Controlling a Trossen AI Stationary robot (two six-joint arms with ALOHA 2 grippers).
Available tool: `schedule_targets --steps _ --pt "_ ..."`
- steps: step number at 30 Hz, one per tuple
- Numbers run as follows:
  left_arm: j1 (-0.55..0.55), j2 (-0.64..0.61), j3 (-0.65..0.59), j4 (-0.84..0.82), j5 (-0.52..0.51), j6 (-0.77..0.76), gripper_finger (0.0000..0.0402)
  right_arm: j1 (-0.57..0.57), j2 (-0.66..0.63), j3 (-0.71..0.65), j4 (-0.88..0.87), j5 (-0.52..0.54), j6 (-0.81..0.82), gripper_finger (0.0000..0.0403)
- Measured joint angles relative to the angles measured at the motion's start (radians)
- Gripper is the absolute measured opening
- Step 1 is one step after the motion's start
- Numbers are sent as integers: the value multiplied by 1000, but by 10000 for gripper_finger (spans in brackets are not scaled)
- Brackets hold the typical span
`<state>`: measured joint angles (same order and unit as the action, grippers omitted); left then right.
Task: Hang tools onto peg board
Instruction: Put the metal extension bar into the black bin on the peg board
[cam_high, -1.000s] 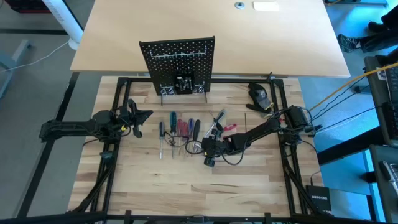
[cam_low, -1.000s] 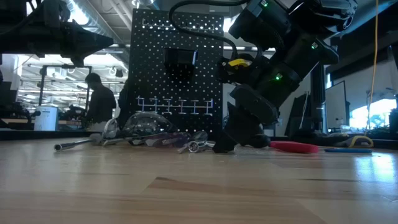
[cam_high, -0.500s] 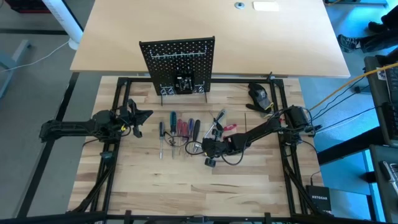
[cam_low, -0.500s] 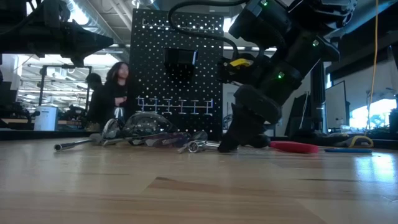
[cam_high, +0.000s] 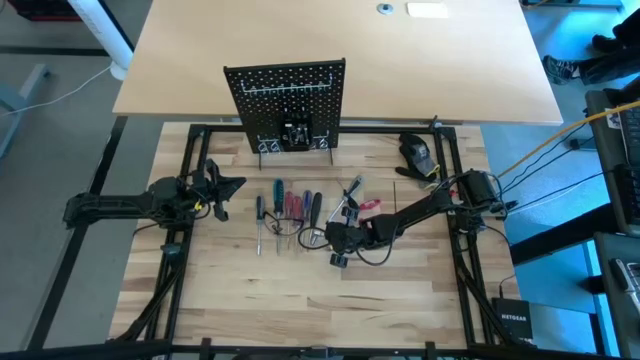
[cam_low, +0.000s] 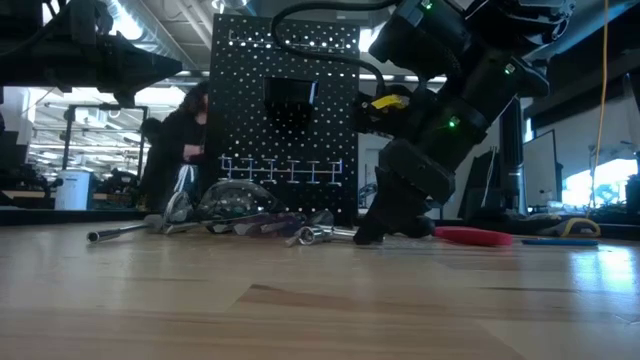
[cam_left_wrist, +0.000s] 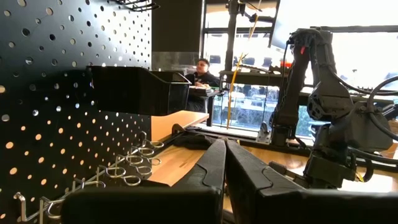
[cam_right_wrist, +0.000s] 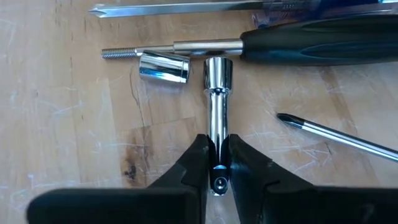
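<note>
The right end effector (cam_right_wrist: 216, 163) is down on the bench (cam_high: 300, 300), its two fingers (cam_right_wrist: 194, 163) clamped on the lower end of a chrome socket bar (cam_right_wrist: 217, 112) that lies flat on the wood. In the high view this end effector (cam_high: 335, 238) sits at about 4 o'clock from the row of screwdrivers (cam_high: 287, 207), with the red-handled pliers (cam_high: 365, 205) just beyond it at 1 o'clock. Close to the bar's far end lie a loose chrome socket (cam_right_wrist: 163, 66) and a black-handled driver (cam_right_wrist: 311, 40), both still flat on the bench; a thin screwdriver tip (cam_right_wrist: 339, 135) rests off to one side.

The left end effector (cam_high: 222, 190) hangs at 9 o'clock from the tool row, fingers (cam_left_wrist: 214, 165) pressed together and holding nothing.

The peg board (cam_high: 287, 100) stands upright at 12 o'clock from the tools, near the back of the work area. Its row of wire hooks (cam_left_wrist: 127, 174) looks bare, and a small black bin (cam_left_wrist: 134, 87) is mounted above them. I judge the task to be at its very start: no tool appears to be hung, the whole lot still lies on the bench, and only the first one is gripped and not yet lifted. Every tool remains to be carried to the hooks.
</note>
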<state>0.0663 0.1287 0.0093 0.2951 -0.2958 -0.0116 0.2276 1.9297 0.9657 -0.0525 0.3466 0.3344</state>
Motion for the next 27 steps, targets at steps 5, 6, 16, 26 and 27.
schedule_targets --steps 5,6,16,26,27 --pt "0 0 0 0 0 0 1 0 -6 20 -16 1 -2 43" --pt "0 0 0 0 0 0 1 -1 -11 23 -17 4 -2 42" --pt "0 0 0 -1 0 0 1 0 -99 27 -30 150 -3 39" --pt "0 0 0 -1 0 0 1 -2 -241 29 46 242 -56 41" --pt "0 0 0 -2 0 0 1 -4 -258 30 69 255 -77 41"
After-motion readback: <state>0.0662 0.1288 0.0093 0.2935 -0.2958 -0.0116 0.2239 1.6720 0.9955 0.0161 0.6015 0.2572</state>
